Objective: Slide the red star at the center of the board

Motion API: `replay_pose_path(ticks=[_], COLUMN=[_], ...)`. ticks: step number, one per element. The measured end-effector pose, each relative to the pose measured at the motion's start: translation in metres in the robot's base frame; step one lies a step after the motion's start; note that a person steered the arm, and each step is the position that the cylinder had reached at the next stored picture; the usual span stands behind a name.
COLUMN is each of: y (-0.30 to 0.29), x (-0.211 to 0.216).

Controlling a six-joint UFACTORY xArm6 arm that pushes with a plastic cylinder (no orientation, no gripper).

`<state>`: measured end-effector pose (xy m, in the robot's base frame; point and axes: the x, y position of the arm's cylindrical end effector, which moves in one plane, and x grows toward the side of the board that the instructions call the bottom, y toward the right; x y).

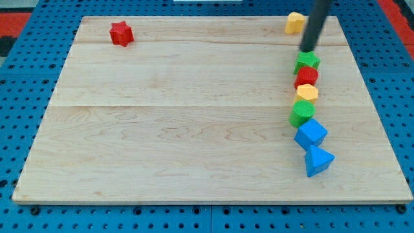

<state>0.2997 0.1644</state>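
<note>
Red star (121,33) sat at board (162,129) top-left; my tip (308,49) was far right, just above green star (307,61). No claw, rod only.

You will find nothing to read here. No text, label, brand, number or sign shows on the wooden board (194,129) or on any of the coloured blocks.
</note>
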Motion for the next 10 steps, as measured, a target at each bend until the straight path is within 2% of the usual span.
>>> replay_pose_path(ticks=[2, 3, 4, 5, 6, 7, 8, 9, 10], y=[-0.201, -0.347, -0.453, -0.414, -0.33, -0.29, -0.391, -0.424, -0.351], x=[0.001, 0.005, -0.01, -0.059, -0.092, -0.078, -0.096, -0.067, -0.059])
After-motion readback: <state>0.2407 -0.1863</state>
